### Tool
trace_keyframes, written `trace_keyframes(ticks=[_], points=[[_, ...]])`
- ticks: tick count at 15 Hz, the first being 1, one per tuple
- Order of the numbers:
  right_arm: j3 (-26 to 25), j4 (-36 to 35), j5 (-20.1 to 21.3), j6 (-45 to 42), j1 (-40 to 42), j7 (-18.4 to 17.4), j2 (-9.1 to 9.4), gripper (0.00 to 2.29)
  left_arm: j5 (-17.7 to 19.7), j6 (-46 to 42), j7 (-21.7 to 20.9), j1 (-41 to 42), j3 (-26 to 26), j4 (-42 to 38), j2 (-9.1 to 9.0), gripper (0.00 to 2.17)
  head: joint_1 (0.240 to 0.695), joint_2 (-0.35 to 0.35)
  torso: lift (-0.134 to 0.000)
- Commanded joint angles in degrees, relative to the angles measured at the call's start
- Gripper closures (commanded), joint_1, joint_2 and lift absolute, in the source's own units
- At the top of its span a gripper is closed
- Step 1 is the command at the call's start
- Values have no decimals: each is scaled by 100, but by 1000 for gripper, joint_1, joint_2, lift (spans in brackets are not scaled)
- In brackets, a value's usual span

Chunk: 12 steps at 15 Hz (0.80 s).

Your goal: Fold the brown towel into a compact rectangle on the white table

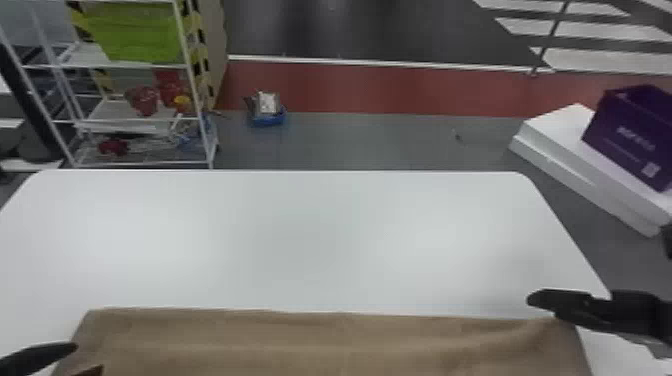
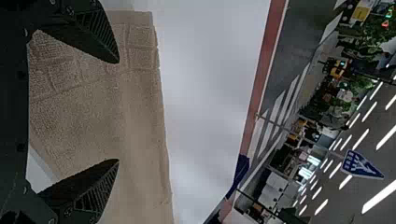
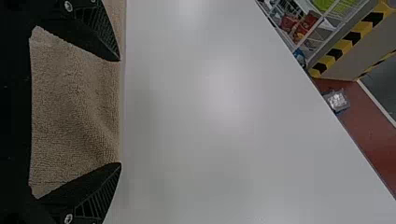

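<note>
The brown towel (image 1: 320, 345) lies spread across the near part of the white table (image 1: 300, 240), with its far edge roughly straight. My left gripper (image 1: 89, 357) is at the towel's left side, and my right gripper (image 1: 542, 306) is at its far right corner. In the left wrist view, the left gripper (image 2: 117, 111) stands open over the towel (image 2: 140, 116), where stitched bands cross one end. The right wrist view has the right gripper (image 3: 119, 112) open, its fingers apart on either side of a slightly rumpled stretch of towel (image 3: 70, 112).
Beyond the table's far left stands a wire shelf (image 1: 145, 120) with a green bin (image 1: 135, 35). On the floor behind are a small blue tray (image 1: 268, 117) and, to the right, a purple box (image 1: 632, 135) on white slabs (image 1: 565, 135).
</note>
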Motion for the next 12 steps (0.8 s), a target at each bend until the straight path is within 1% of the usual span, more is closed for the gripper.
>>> trace_keyframes(ticks=[1,3,4,6,7,9,12], points=[[-132,-190,-6,12,270,288,-166,103,2,0,-3,8,36,0,-7,140,695,-96,-124],[-545,-409,-76,12,648,806,-324,194,2,0,6,8,53,0,-7,140,695,-98,-124],[-747,-541,-147,12,850,913,-395,205,2,0,6,8,53,0,2,140,695,-103,-124],[-1116,-647,-156,-35,1158,913,-526,208,10,0,6,-18,53,-9,2,140,695,-123,-124],[-1222,-638,-156,-105,1289,913,-562,211,10,0,6,-27,45,-9,2,140,695,-164,-124],[-1292,-568,-85,-562,1571,913,-562,211,10,0,6,-36,36,0,2,140,695,-207,-124],[-1204,-453,-68,-738,1650,913,-535,319,10,0,6,-36,45,18,2,140,695,-249,-124]])
